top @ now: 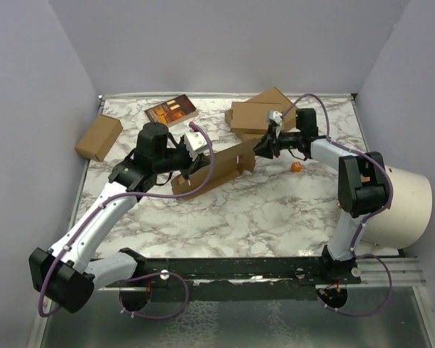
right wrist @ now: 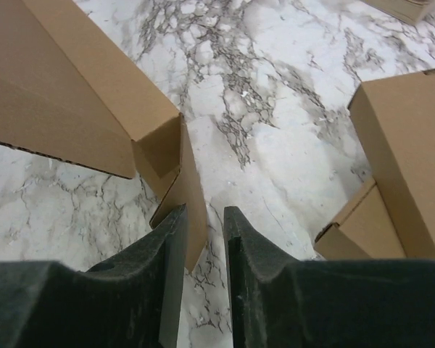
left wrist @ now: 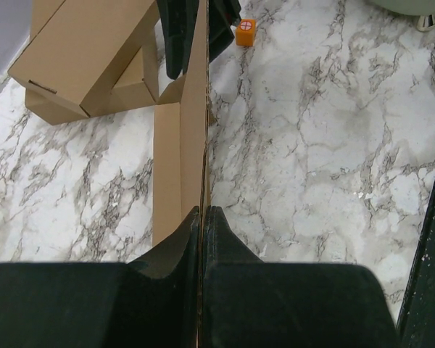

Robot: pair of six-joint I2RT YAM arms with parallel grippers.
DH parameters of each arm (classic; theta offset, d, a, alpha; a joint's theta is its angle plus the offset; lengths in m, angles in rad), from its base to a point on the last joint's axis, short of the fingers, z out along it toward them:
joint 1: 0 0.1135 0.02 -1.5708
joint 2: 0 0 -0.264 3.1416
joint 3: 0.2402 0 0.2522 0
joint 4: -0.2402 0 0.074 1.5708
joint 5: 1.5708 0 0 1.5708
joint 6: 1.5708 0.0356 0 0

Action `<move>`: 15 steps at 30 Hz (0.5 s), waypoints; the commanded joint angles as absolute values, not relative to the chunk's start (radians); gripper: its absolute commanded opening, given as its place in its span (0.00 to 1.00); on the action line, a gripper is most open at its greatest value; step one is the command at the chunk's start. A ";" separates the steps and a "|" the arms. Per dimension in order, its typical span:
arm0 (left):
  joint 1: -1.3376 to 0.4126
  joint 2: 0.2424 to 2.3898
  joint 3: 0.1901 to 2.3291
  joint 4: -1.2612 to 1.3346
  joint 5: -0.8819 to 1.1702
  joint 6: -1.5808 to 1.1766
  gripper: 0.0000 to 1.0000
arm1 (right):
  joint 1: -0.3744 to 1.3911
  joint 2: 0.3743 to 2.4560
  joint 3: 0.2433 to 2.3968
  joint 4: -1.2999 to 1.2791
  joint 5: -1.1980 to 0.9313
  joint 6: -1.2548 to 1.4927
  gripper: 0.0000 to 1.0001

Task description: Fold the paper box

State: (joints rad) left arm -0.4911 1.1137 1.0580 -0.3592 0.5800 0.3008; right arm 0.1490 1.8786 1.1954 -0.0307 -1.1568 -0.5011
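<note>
While the left end effector (left wrist: 202, 214) is clenched on one end of the paper box (top: 232, 164), the sheet stands on edge mid-tabletop (top: 275, 210), probably braced so a flap can be turned. Right end effector (right wrist: 205, 214) at the far end flap, jaws narrow with the flap edge beyond the left finger, not between them. Stacked folded boxes (top: 259, 112) just behind the right arm, crowding it. Orange cube (top: 296, 167) near. Small carton (top: 99, 136) well apart, left.

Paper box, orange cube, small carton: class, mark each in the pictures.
paper box (top: 235, 161), top view, upright panel
orange cube (left wrist: 245, 27), left wrist view, top face
small carton (top: 98, 137), top view, top face
</note>
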 commanded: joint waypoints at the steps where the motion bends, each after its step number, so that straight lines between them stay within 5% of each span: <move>1: -0.489 1.127 1.059 -0.388 0.619 0.282 0.00 | 0.170 1.895 1.165 0.015 -1.203 -0.519 0.32; 15: -0.489 1.132 1.056 -0.377 0.645 0.274 0.00 | 0.241 1.934 1.126 0.178 -1.240 -0.350 0.45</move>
State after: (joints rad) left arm -0.4908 1.1259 1.0580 -0.3473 0.5945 0.3004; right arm 0.2272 1.9171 1.1549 0.0620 -1.1912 -0.4538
